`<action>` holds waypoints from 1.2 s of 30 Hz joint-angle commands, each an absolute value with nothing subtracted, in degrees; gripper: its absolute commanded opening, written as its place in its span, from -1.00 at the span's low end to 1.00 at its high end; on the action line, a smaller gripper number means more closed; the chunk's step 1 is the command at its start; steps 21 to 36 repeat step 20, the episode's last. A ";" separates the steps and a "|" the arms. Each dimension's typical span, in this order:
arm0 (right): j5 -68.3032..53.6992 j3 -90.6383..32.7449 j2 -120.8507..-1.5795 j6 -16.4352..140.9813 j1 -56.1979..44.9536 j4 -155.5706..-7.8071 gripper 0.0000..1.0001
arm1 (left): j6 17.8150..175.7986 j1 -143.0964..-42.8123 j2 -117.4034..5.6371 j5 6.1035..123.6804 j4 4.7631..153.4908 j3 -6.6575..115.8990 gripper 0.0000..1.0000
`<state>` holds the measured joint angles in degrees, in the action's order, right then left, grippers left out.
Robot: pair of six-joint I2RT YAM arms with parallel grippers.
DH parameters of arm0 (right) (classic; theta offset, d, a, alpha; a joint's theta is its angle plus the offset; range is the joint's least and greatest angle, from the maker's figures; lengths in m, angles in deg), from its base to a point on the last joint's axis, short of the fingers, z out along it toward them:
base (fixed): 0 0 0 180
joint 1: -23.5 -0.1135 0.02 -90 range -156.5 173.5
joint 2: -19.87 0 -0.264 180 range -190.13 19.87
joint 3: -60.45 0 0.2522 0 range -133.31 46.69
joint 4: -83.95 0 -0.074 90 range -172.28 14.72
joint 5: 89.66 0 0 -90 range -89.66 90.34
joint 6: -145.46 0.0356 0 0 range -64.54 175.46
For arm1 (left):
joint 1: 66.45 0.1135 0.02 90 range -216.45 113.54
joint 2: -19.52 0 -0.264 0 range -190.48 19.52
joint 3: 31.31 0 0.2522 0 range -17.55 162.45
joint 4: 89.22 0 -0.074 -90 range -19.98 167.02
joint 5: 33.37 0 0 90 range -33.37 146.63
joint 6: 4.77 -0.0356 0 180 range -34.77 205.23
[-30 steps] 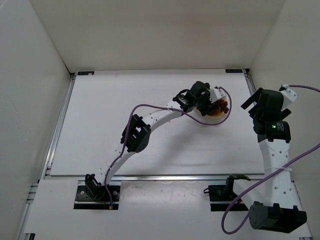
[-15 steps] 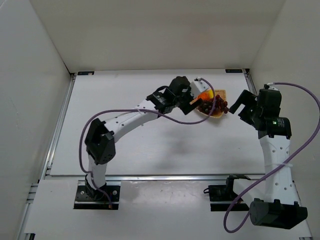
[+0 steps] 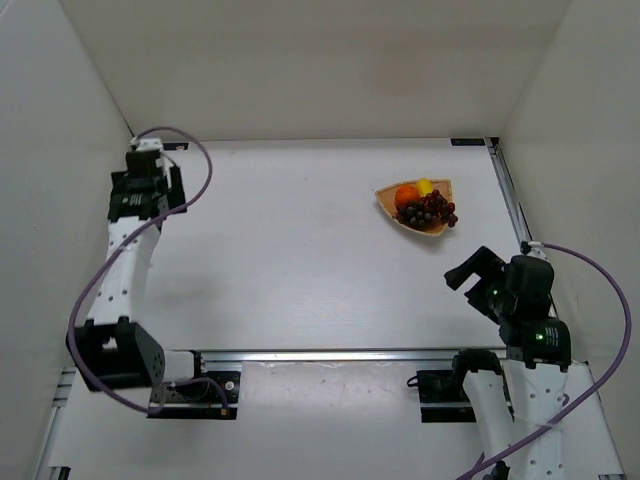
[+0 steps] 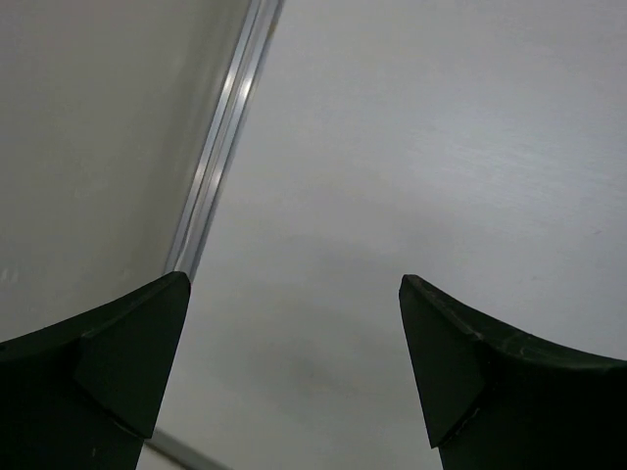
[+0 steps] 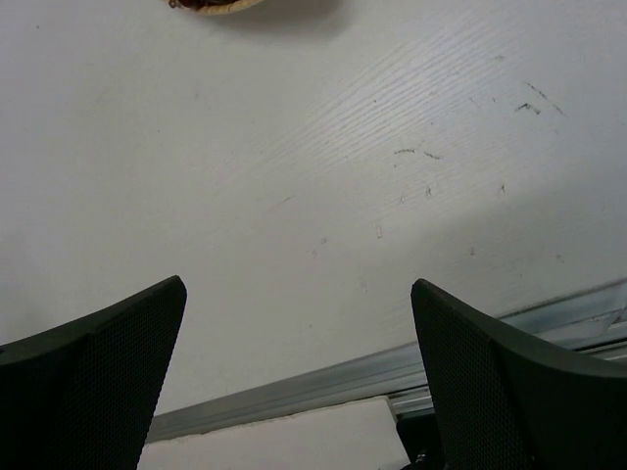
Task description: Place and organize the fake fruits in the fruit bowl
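The fruit bowl, a tan woven basket, sits at the far right of the table. In it lie the round orange, the yellow fruit and the dark grape bunch. My left gripper is far off at the table's left edge, open and empty. My right gripper is below the bowl near the front right, open and empty. Only the bowl's near rim shows at the top edge of the right wrist view.
White enclosure walls stand on the left, back and right. An aluminium rail runs along the table's left edge, and another along the front edge. Purple cables loop off both arms.
My left arm has pulled back from the bowl to the far left edge. My right arm has drawn back toward the front. All three fruits now show uncovered in the bowl.
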<state>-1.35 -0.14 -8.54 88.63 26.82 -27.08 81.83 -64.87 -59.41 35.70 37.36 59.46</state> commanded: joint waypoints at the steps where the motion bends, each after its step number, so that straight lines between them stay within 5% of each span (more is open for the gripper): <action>1: -3.08 -0.50 -7.12 90.79 26.76 -25.95 1.00 | 87.77 -61.02 -50.98 34.92 33.96 51.03 0.98; 36: -0.90 -3.94 -7.82 89.74 26.76 -22.52 1.00 | 90.59 -59.69 -44.99 42.39 34.57 42.74 0.98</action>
